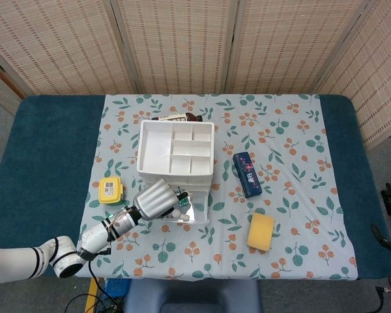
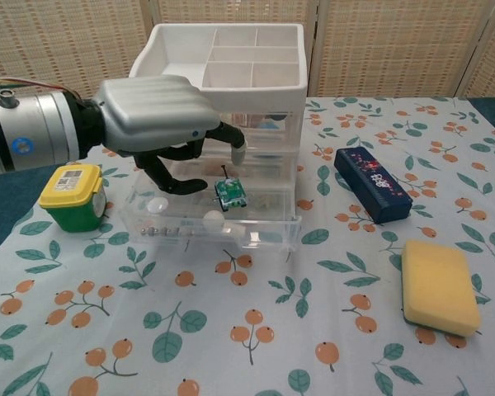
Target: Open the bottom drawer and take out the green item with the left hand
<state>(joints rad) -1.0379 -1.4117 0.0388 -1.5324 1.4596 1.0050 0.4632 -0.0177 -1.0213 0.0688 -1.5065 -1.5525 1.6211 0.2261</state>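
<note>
The green item (image 2: 229,193) is lying inside the pulled-out bottom drawer (image 2: 256,235) of the clear drawer unit (image 2: 264,144), beside small white balls (image 2: 212,219). The left hand (image 2: 161,115) is being held above the drawer, its fingers (image 2: 235,148) curled downward and holding nothing, apart from the item. A green and yellow box (image 2: 73,196) is sitting left of the drawer; a blue case (image 2: 371,183) and a yellow sponge (image 2: 440,286) are lying to the right.
</note>
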